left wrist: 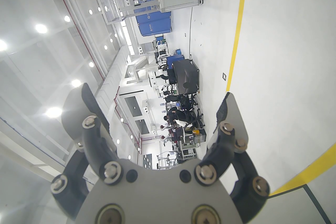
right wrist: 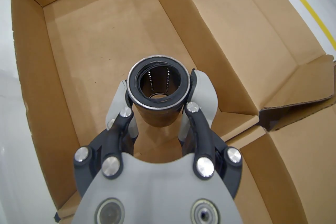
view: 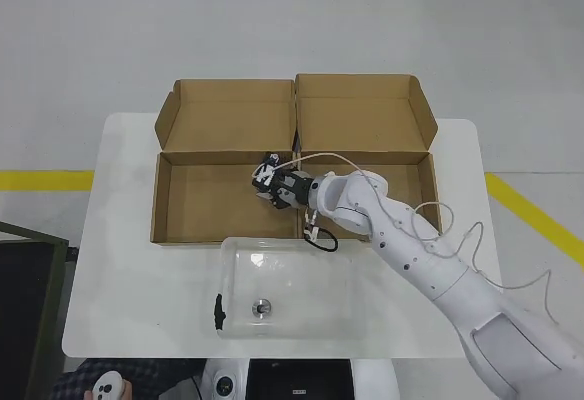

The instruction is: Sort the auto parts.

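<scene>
A black cylindrical bearing [right wrist: 158,86] with a metal rim and ball rows inside is clamped between the fingers of my right gripper [right wrist: 157,93], shut on it. From the top, that gripper [view: 270,180] hangs over the right end of the left cardboard box [view: 187,205], whose floor is bare. A clear plastic bin [view: 302,290] in front of the boxes holds a small round metal part [view: 262,308] and a black piece [view: 218,312] at its left wall. My left gripper [left wrist: 157,104] is open, aimed away at the hall with nothing between its fingers.
A second cardboard box [view: 412,185] sits to the right of the first, both with lids folded back. The white table [view: 122,280] has bare room to the left of the boxes and bin. A black cable [view: 319,238] loops near the bin's back edge.
</scene>
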